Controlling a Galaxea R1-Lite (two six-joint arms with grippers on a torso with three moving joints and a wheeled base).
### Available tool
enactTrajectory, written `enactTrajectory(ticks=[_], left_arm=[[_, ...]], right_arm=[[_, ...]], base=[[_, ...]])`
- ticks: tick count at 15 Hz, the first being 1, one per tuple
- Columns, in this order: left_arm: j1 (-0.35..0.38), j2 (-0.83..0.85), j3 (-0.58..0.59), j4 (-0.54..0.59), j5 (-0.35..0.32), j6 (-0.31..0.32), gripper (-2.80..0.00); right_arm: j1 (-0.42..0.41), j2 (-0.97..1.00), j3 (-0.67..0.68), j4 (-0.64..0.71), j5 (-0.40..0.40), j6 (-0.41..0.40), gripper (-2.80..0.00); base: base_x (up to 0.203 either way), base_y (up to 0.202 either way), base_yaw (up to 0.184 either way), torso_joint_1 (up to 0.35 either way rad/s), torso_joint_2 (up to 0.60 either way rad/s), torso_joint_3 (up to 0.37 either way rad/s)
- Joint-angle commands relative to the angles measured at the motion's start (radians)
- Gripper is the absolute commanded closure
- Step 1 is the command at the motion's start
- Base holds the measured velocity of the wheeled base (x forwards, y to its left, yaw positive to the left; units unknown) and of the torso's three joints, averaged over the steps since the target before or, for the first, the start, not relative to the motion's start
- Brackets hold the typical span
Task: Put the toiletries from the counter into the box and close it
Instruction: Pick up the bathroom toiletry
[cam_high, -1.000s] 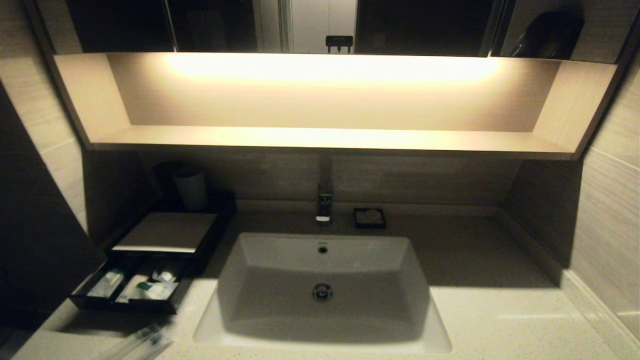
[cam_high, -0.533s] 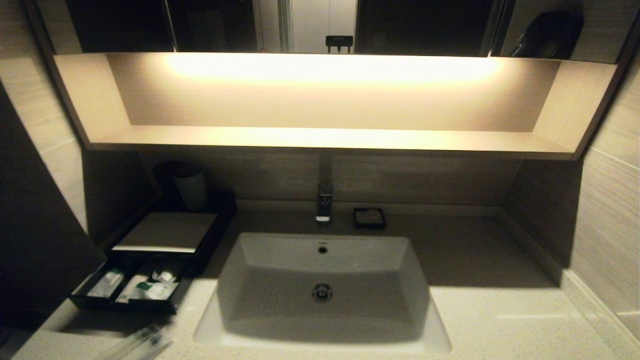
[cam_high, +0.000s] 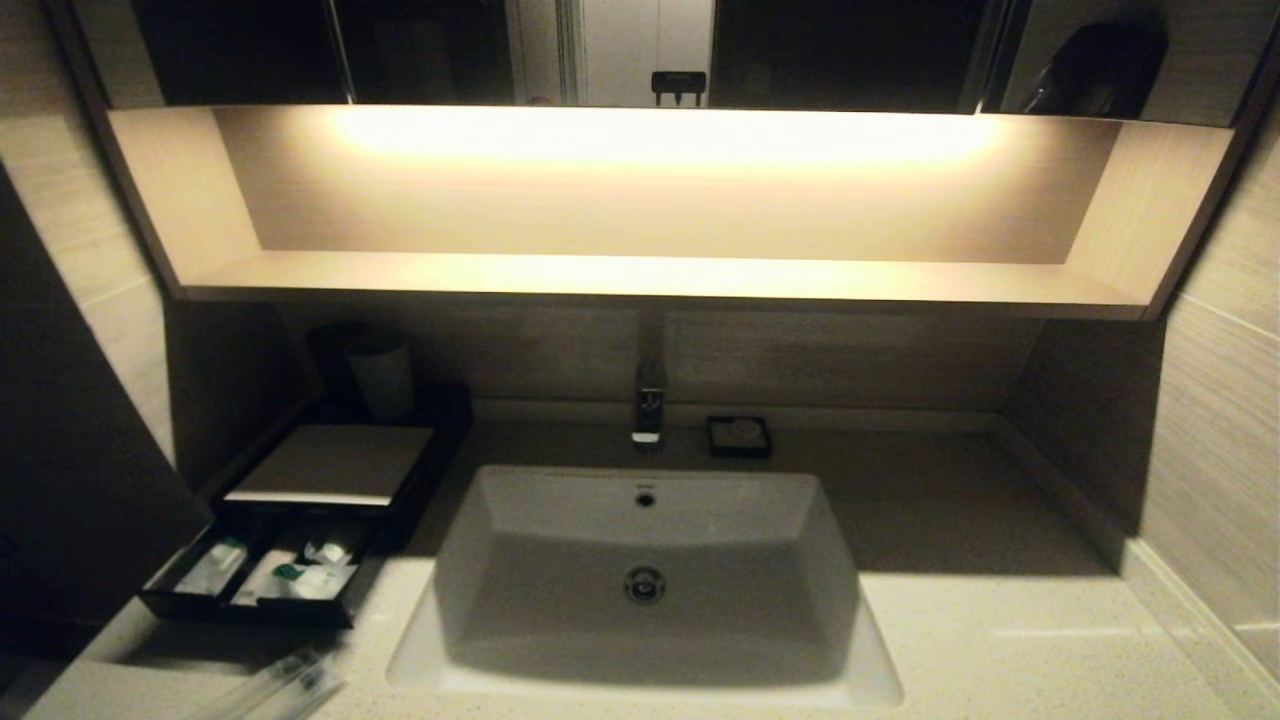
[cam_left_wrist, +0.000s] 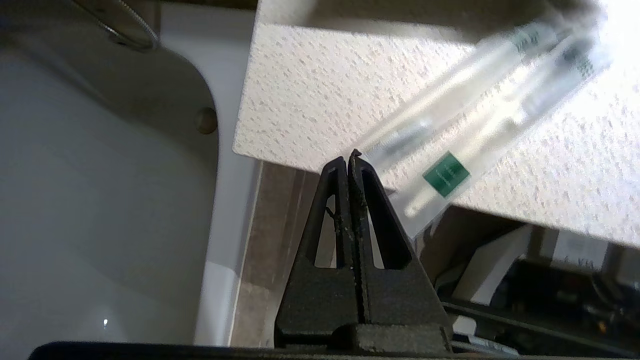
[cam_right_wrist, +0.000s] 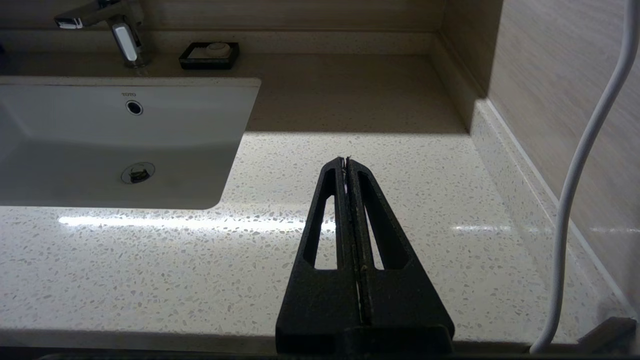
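Your left claw (cam_left_wrist: 348, 159) has its black fingers pressed fully together with nothing between them; its tips sit at the worktop's front edge, just beside the near end of the two long, slim clear-wrapped toothbrush packets (cam_left_wrist: 465, 125) with green labels. In the head view those two packets (cam_high: 285, 685) lie on the pale cream speckled stone worktop (cam_high: 1000, 640) at the lower left of the frame. Just above them, the low black box (cam_high: 330, 470) with the beige top panel has its drawer pulled out, holding about three small wrapped packets (cam_high: 290, 575). Your right claw (cam_right_wrist: 347, 161) is also fully closed and empty, above the bare worktop right of the one white sink basin (cam_high: 645, 580).
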Motion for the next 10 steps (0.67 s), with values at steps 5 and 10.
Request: enactTrajectory(ticks=[5,10], left_arm=[[-0.013,0.044,0.056,0.01,0.003,0.146,0.0],[0.005,0.167,0.057,0.012,0.013,0.255,0.0]], right_arm=[[0.0,0.0,0.0,0.0,0.0,0.0,0.0],[0.0,0.0,0.0,0.0,0.0,0.0,0.0]], base=[[0.0,0.0,0.0,0.0,0.0,0.0],[0.0,0.0,0.0,0.0,0.0,0.0]])
